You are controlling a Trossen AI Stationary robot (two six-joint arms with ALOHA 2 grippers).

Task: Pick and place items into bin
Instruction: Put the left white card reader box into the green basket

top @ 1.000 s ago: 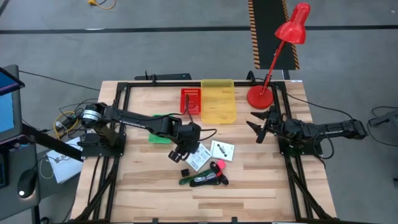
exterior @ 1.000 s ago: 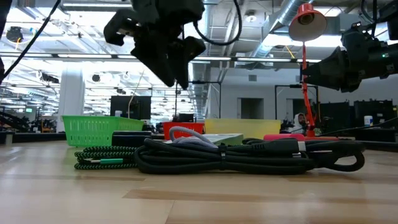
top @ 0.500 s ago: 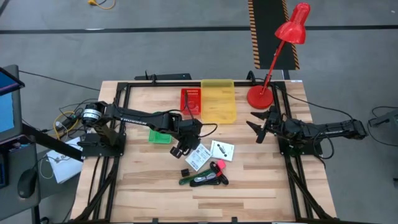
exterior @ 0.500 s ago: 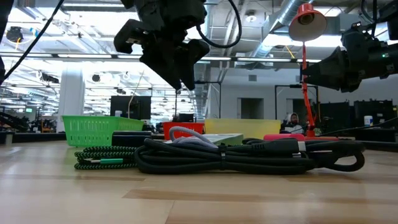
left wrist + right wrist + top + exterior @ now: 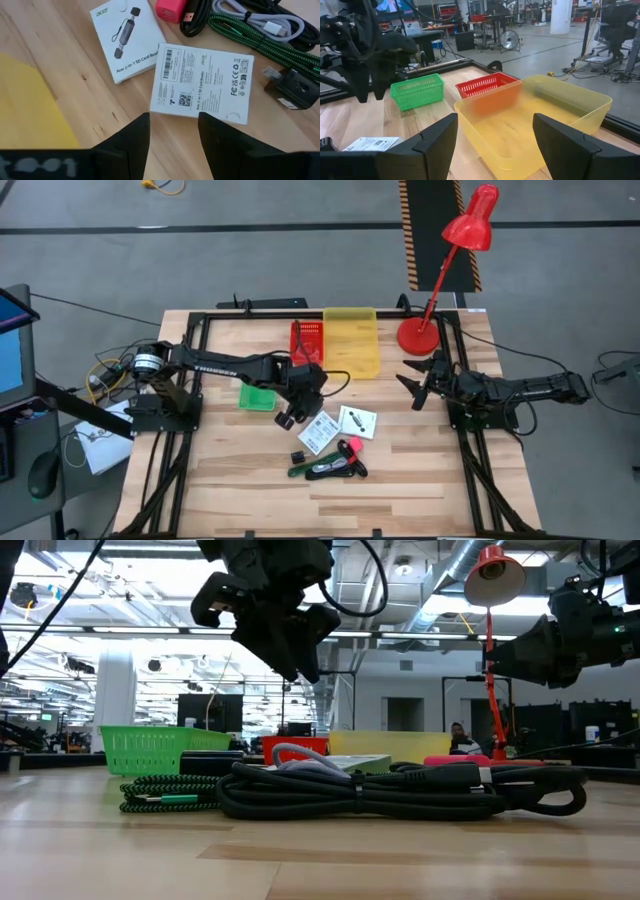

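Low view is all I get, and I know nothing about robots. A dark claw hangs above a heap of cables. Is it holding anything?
Observer: No. That is the left gripper, open and empty, above a white packet.
Operator: Where would things go?
Observer: From above, a yellow bin sits at the table's far edge, beside a red basket.
Operator: Anything in the yellow one?
Observer: It looks empty in the right wrist view.
Operator: And the other arm?
Observer: The right gripper waits open near the red lamp.
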